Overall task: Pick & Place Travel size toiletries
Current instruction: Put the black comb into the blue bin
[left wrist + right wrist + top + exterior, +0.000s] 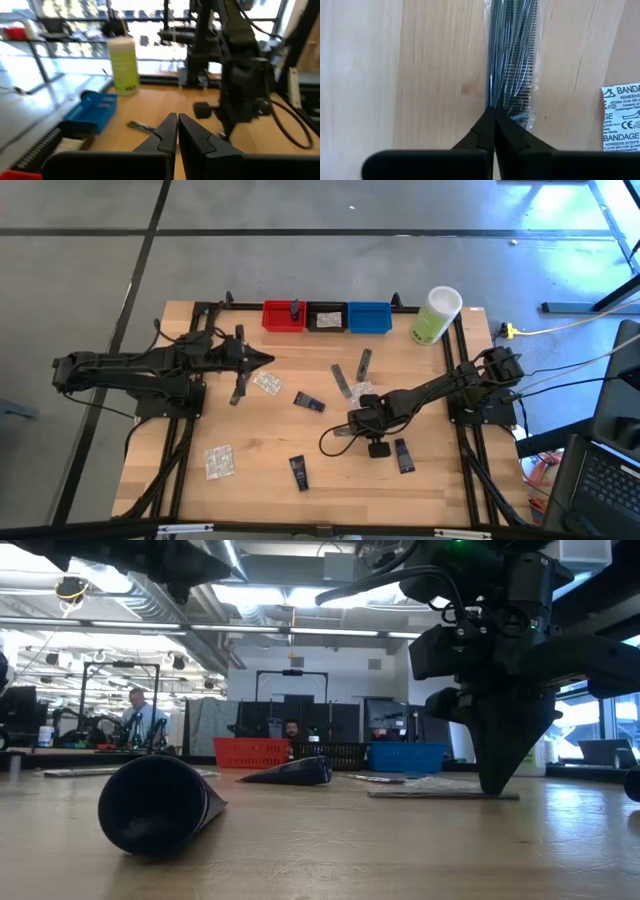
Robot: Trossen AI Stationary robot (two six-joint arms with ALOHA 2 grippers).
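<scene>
While its jaws press together on the end of a glossy, clear-wrapped black comb (pixel 512 60), the right gripper (pixel 362 416) points down right of the pale wooden worktop's (pixel 260 480) centre. Crinkly packets (pixel 219 462) and navy tubes (pixel 298 472) lie scattered toward the front edge. The left gripper (pixel 262 359), jaws pressed together, hovers before the red bin (pixel 283 317).

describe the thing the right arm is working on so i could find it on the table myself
Start from the pale-green container at the table's far right corner and follow the right arm toward the table's middle. Its right pincer has its tips down on a slim clear-wrapped black comb. A white bandage packet lies beside it.
</scene>
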